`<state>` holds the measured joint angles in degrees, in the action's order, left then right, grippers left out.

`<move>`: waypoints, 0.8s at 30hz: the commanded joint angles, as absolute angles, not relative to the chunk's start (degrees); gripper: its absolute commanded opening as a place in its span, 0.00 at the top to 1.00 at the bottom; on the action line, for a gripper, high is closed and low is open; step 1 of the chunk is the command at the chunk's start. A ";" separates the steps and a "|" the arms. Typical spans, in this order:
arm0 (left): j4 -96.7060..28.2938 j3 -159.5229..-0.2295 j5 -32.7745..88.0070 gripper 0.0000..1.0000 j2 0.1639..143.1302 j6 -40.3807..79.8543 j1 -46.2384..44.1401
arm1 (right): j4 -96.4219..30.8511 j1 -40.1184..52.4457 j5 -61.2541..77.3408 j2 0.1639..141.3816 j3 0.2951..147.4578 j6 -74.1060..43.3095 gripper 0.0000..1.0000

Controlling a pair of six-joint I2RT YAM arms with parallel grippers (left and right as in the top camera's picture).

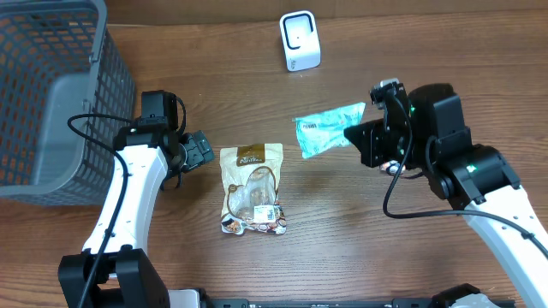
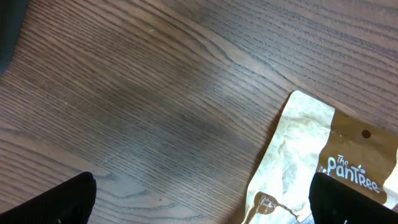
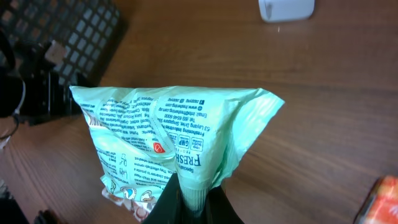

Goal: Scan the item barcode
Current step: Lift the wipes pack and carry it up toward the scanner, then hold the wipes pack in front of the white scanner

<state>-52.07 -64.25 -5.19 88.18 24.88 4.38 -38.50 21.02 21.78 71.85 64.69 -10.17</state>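
A pale green packet (image 1: 327,127) hangs above the table right of centre, and my right gripper (image 1: 355,134) is shut on its sealed edge. In the right wrist view the green packet (image 3: 174,134) fills the middle, printed side toward the camera, pinched between the fingers (image 3: 168,208) at the bottom. The white barcode scanner (image 1: 300,41) stands at the back centre; its base shows as the white scanner (image 3: 286,9) in the right wrist view. My left gripper (image 1: 199,152) stands open just left of a tan snack bag (image 1: 251,188). Its fingertips (image 2: 59,202) frame bare wood and the tan bag's corner (image 2: 311,155).
A grey mesh basket (image 1: 47,94) fills the back left corner, seen dark in the right wrist view as the basket (image 3: 74,31). An orange object (image 3: 380,202) shows at the right wrist view's lower right edge.
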 commanded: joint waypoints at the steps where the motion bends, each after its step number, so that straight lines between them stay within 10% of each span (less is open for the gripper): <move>1: -52.03 -65.08 -5.78 0.00 88.05 24.23 4.49 | -37.69 21.15 21.04 73.67 73.60 -7.40 0.97; 24: -52.05 -65.08 -5.78 0.00 88.05 24.23 4.49 | -33.34 23.16 -15.09 102.80 103.46 26.17 0.97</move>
<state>-52.10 -64.25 -5.19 88.18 24.88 4.38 -34.96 21.63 -6.85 99.39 101.89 16.58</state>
